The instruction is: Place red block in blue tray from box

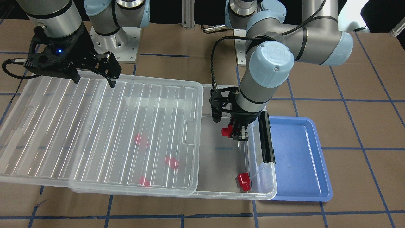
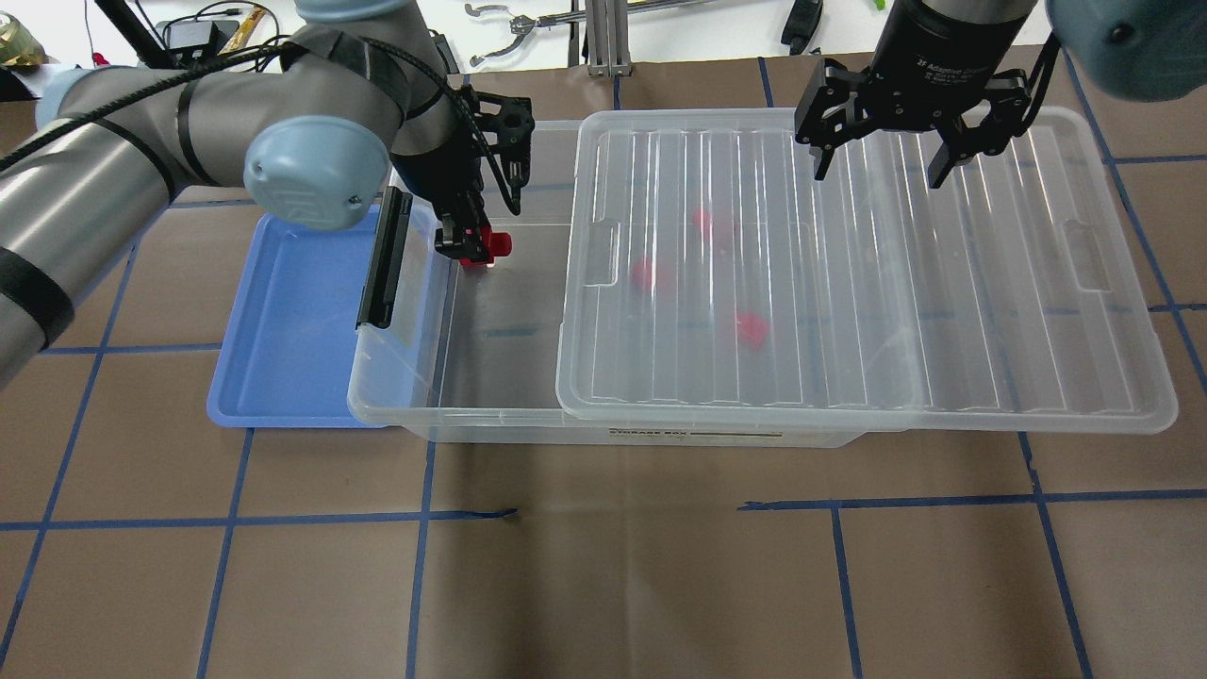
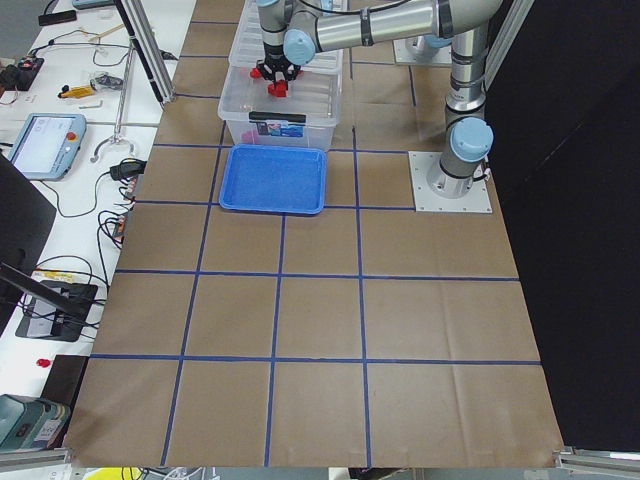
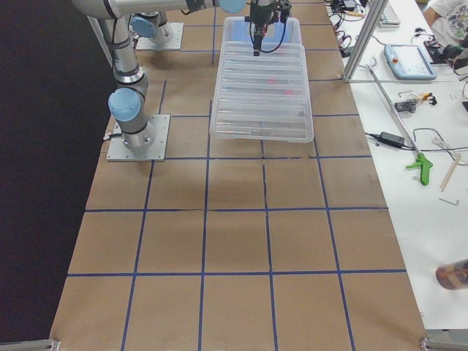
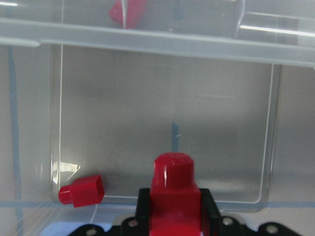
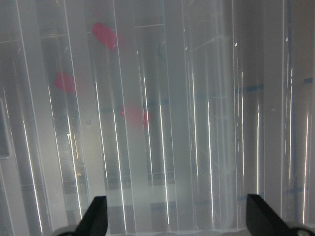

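Holding one red block (image 5: 174,189) clamped in the left gripper (image 2: 464,247) above the open end of the box (image 2: 396,391).

Seen from overhead, the claw pinches the block's squarish body, and the stub pokes free toward three o'clock. The block is glossy hard plastic and looks light and stiff but probably slippery, so the flat body faces seem the safest hold. A spare block (image 5: 81,191) lies in a corner of the box floor. The blue tray (image 2: 283,311) sits at nine o'clock, one edge overlapped by the box's latch end. At three o'clock the ribbed lid (image 2: 849,311), set off to one side, covers three more blocks. Over its far edge the right gripper (image 2: 882,170) hovers with fingers apart, holding nothing. Brown paper with blue tape squares covers the table (image 2: 603,585), and a cluttered workbench runs along one side.
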{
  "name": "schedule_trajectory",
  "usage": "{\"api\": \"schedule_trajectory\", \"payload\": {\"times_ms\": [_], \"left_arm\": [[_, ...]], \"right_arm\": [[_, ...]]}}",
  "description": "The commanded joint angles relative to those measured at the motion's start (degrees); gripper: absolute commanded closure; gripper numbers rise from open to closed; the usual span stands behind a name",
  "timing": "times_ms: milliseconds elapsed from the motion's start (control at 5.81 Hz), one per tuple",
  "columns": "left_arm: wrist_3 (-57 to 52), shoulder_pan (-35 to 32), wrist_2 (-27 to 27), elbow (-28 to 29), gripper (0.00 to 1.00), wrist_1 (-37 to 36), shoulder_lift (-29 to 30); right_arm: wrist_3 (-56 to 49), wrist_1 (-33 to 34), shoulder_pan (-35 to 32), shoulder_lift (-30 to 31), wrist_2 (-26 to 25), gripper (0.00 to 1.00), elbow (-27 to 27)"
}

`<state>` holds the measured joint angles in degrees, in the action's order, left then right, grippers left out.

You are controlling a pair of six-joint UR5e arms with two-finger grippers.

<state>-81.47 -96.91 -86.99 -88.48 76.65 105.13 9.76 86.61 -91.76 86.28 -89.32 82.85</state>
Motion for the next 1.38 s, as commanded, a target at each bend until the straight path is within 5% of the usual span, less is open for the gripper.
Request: {"api": "schedule_trajectory", "payload": {"times_ms": [0,344,688,1204], "left_arm": [[-3.2,6.0,-2.7,-0.5,0.84,5.9,-5.0],[-13.7,15.6,-2.1,-4.6,0.84,4.7,-7.0],[-21.5,20.4,-2.0,-7.2,0.83,-2.3,-4.3],[-22.6,21.6,-0.7,-18.2,0.81,-21.0,0.8]], "right_arm": [[0.0,0.1,0.0,-0.1,0.1,0.0,0.1],[-3.3,0.7,3.7,-0.2,-0.1,0.0,-0.1],[-20.4,0.8,16.7,-0.5,0.0,0.0,0.5],[-38.4,6.2,31.9,-5.2,-0.1,0.0,3.4]]}}
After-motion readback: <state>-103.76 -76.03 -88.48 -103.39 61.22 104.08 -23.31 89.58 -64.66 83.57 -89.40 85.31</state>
